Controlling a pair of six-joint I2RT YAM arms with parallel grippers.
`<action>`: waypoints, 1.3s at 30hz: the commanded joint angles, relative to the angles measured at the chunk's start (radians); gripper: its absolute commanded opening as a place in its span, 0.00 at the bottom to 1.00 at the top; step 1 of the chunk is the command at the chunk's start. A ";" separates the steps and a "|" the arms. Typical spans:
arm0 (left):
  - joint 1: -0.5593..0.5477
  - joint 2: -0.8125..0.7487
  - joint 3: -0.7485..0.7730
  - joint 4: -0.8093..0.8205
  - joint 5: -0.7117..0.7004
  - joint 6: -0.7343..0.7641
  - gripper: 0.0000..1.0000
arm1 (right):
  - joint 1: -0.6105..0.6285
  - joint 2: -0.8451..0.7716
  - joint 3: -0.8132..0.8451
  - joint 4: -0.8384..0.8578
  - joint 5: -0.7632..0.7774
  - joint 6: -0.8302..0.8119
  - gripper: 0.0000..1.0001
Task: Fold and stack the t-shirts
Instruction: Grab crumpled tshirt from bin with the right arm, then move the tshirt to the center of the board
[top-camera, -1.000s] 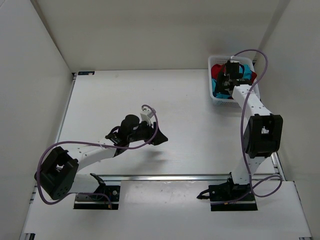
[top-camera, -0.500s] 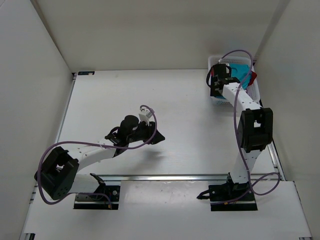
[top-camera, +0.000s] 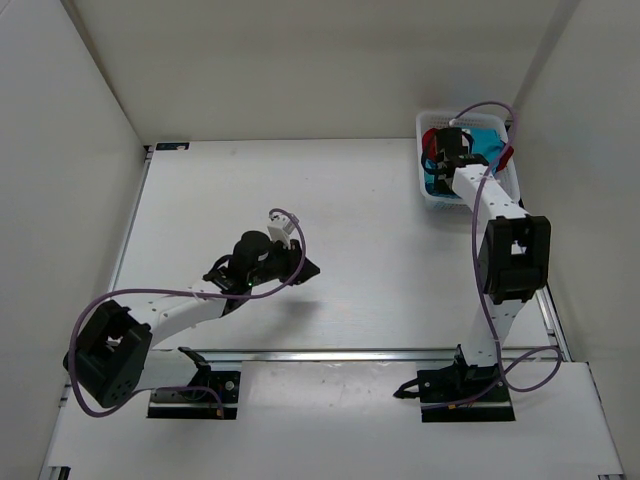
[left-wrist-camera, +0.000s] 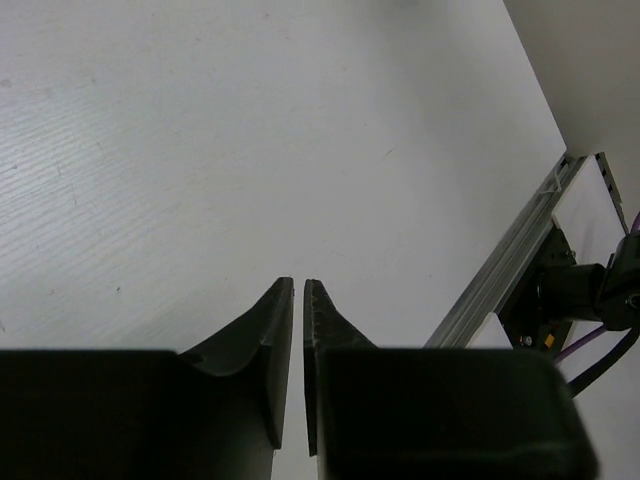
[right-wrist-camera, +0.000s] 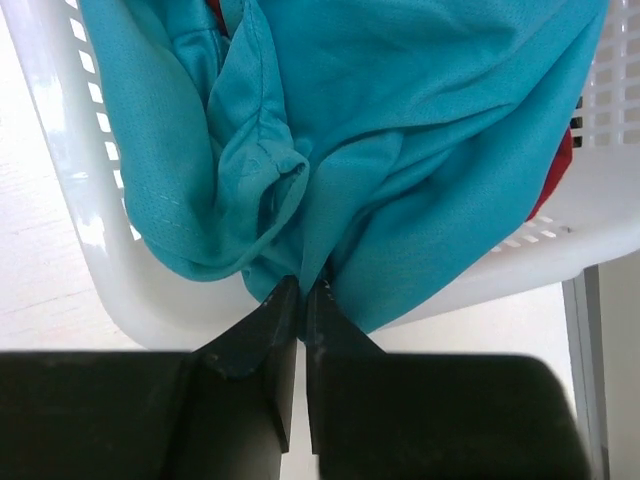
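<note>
1 teal shirt (top-camera: 487, 140) lies bunched in the corner basket (top-camera: 440, 200), seen from above. Left wrist: the left claw (left-wrist-camera: 298, 285) is narrow and empty over the table (left-wrist-camera: 200, 120). Right wrist: the right claw (right-wrist-camera: 302, 285) pinches a thin teal fold, which may slip out or drag the basket up.

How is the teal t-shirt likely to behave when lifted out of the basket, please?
Probably floppy: the teal t-shirt hangs in soft folds over the basket rim, so it should drape below the right arm's jaws, shut on one fold. Likely light, being thin cloth. It might drag along the dark red shirt touching it.
</note>
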 joint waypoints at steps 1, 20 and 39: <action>-0.004 -0.030 -0.005 0.016 0.008 0.007 0.20 | 0.005 -0.058 0.094 -0.006 0.005 0.028 0.00; 0.213 -0.063 -0.041 0.014 0.085 -0.121 0.63 | 0.352 -0.347 0.651 0.043 -0.623 0.038 0.00; 0.476 -0.270 -0.155 -0.204 -0.154 -0.104 0.62 | 0.152 -0.475 -0.547 0.542 -0.778 0.258 0.47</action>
